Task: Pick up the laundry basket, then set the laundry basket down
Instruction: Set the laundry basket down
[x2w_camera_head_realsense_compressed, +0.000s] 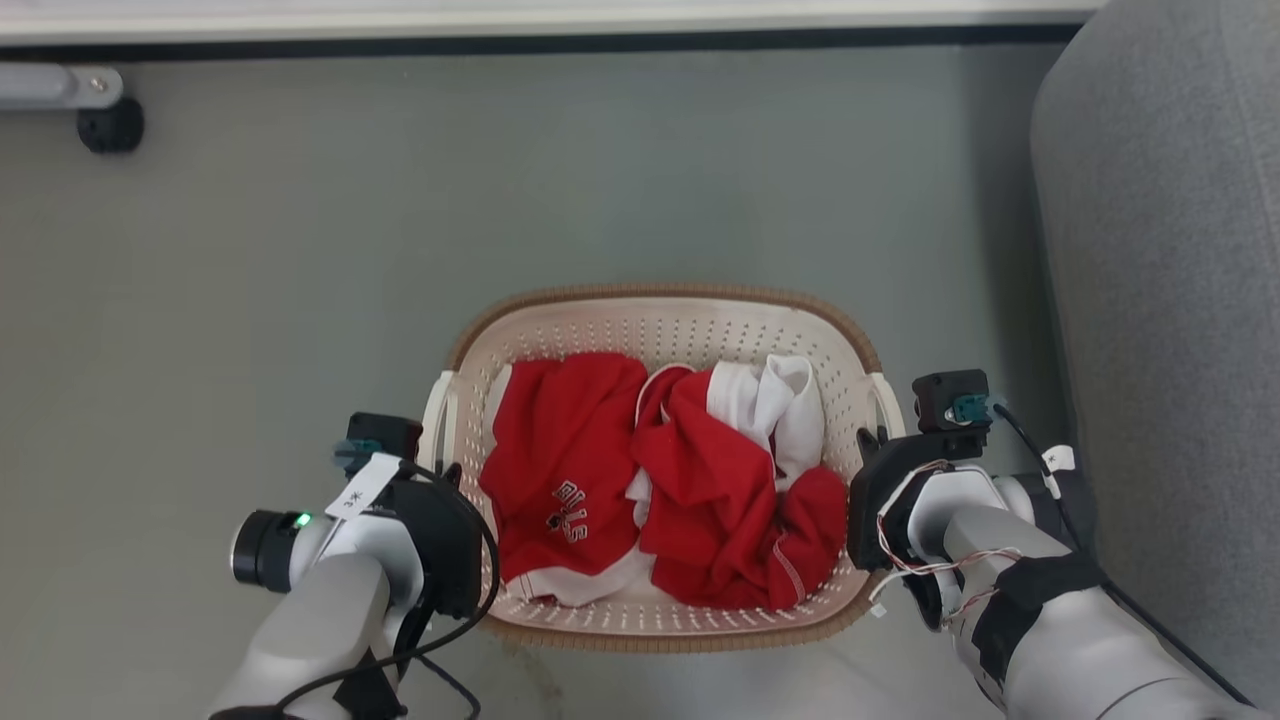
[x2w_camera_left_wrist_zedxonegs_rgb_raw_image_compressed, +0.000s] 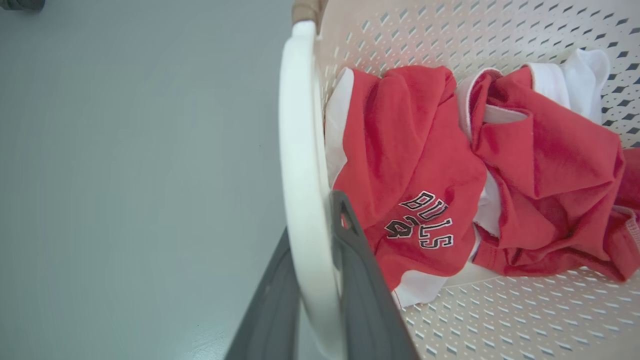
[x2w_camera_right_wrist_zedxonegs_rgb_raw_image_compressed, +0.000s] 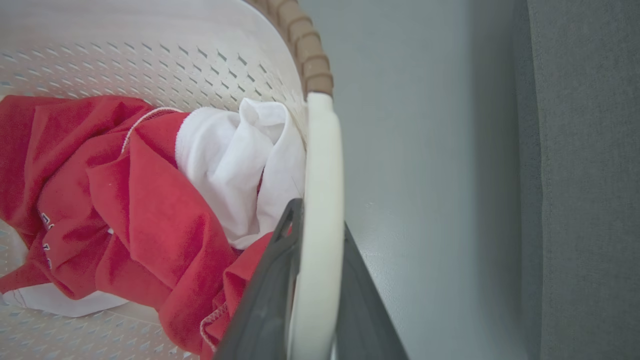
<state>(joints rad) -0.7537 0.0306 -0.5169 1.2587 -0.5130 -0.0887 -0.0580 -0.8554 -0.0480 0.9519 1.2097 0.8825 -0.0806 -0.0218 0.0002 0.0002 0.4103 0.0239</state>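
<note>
Our left gripper (x2w_camera_left_wrist_zedxonegs_rgb_raw_image_compressed: 315, 220) closes on the laundry basket (x2w_camera_head_realsense_compressed: 660, 322) by its left handle (x2w_camera_left_wrist_zedxonegs_rgb_raw_image_compressed: 299, 150), our right gripper (x2w_camera_right_wrist_zedxonegs_rgb_raw_image_compressed: 320, 220) on the right handle (x2w_camera_right_wrist_zedxonegs_rgb_raw_image_compressed: 325, 165); the basket sits between them, red Bulls jersey (x2w_camera_head_realsense_compressed: 560, 450) inside.

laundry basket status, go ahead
Both shut: left gripper on left handle, right gripper on right handle. In laundry basket, red and white clothes; off the floor or not, cannot tell. Close beside right arm, grey upholstery.

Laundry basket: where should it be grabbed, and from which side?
Grip the laundry basket by its left handle and right handle, one gripper from each side. Each is a thin white bar that fingers can straddle, as the left gripper and right gripper do.
</note>
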